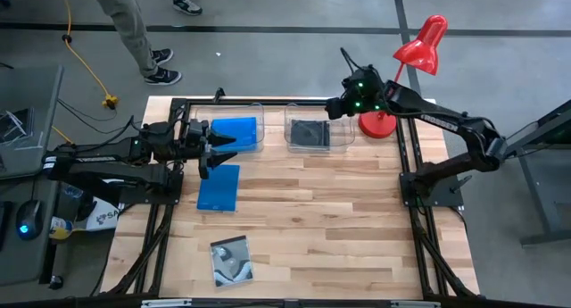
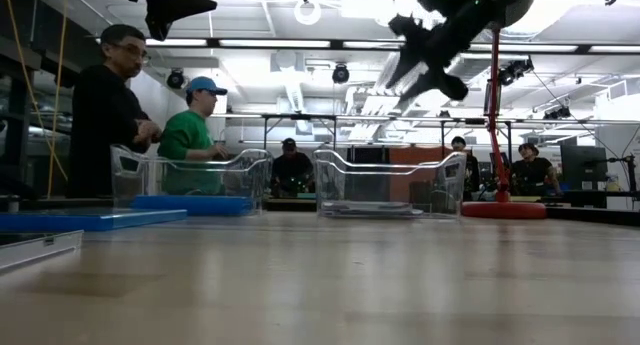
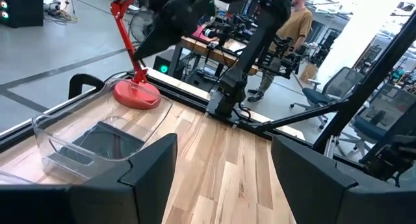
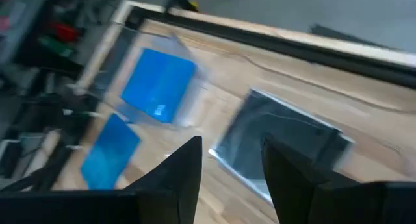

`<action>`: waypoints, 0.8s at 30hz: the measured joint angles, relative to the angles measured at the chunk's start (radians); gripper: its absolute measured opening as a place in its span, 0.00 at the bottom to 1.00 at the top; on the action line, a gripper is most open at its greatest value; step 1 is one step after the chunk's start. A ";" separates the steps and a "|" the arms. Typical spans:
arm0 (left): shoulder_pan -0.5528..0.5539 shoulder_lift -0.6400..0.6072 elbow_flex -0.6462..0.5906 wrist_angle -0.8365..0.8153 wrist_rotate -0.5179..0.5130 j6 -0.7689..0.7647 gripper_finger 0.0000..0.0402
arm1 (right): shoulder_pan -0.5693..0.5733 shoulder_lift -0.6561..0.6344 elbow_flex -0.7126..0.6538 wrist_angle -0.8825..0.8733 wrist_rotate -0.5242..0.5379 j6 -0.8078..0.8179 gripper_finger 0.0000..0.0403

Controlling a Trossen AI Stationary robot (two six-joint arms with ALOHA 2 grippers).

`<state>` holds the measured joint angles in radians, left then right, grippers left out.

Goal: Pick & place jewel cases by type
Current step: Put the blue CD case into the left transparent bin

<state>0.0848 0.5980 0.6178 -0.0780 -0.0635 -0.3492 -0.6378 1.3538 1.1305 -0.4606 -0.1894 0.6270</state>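
Note:
One blue jewel case (image 1: pixel 236 129) lies flat in the left clear tub (image 1: pixel 260 140). A second blue case (image 1: pixel 219 187) lies flat on the table in front of that tub. A black case (image 1: pixel 310 134) lies in the right clear tub (image 1: pixel 344 134). A case with a silvery-grey swirl cover (image 1: pixel 232 259) lies near the front edge. My right gripper (image 1: pixel 335 107) hangs open high above the right tub's far side, slanting down, with nothing between its fingers (image 4: pixel 231 146). My left gripper (image 1: pixel 219 147) is held level and open above the table's left, beside the left tub.
A red desk lamp (image 1: pixel 393 120) stands at the far right, just beyond the right tub. Black frame rails (image 1: pixel 406 156) run along the table's sides. People stand beyond the far edge (image 2: pixel 110 115). Bare wood (image 1: pixel 330 219) spans the middle and right front.

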 joint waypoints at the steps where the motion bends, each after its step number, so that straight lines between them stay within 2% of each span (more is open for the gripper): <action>1: 0.000 0.000 0.000 0.000 0.000 0.000 0.62 | 0.010 -0.010 0.000 0.012 0.001 0.000 0.35; 24: 0.000 0.000 0.000 0.000 0.000 0.003 0.62 | 0.394 -0.041 0.000 0.263 0.022 -0.005 0.35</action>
<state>0.0846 0.5980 0.6178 -0.0776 -0.0635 -0.3462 -0.2436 1.3125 1.1305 -0.1976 -0.1673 0.6221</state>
